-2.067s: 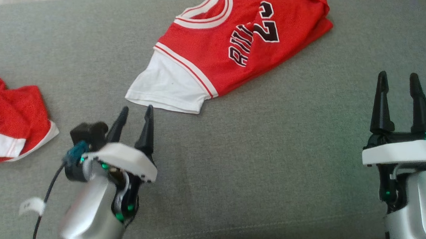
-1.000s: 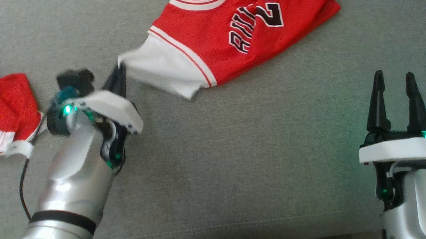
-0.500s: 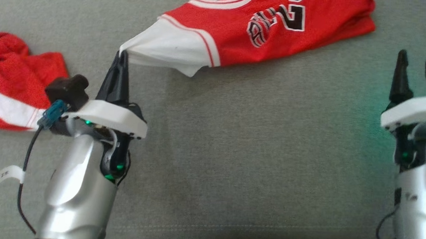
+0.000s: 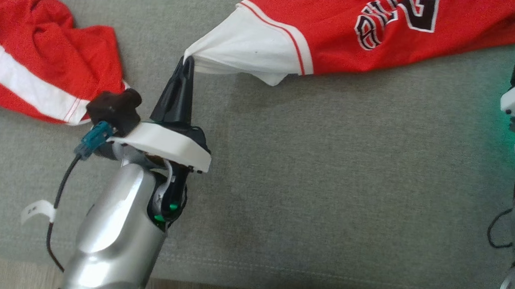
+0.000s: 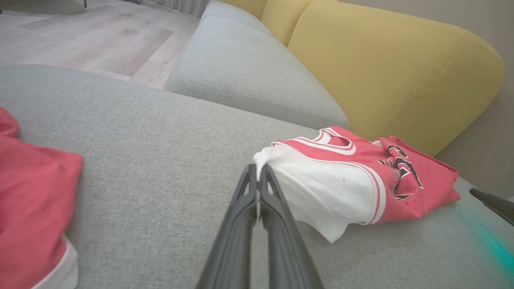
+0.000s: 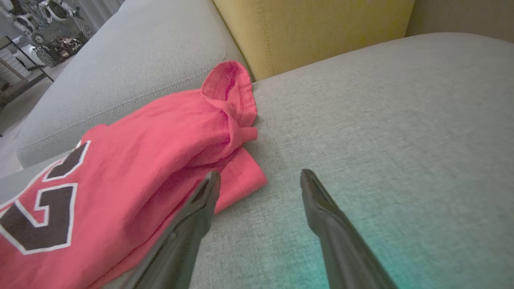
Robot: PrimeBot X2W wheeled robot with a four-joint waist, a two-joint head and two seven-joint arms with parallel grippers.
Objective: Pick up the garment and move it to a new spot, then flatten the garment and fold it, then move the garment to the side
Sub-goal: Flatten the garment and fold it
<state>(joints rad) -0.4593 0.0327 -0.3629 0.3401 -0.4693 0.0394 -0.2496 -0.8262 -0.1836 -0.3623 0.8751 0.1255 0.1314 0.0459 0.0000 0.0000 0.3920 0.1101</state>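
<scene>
Jersey (image 4: pixel 344 38) is laid at 12–1 o'clock on sofa (image 4: pixel 327 166). Sleeve (image 4: pixel 250 50) corner is clamped by left end effector (image 4: pixel 187 64), likely for dragging. Right end effector (image 6: pixel 260 173) is spread apart at 3 o'clock, probably staged for the far end.

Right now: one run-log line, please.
left gripper: shut on jersey white sleeve corner | right gripper: open, empty | jersey: rest lying on sofa cushion

The red jersey (image 4: pixel 335 37) bears a black, white-edged "2" beside bunched black lettering too crumpled to read.
</scene>
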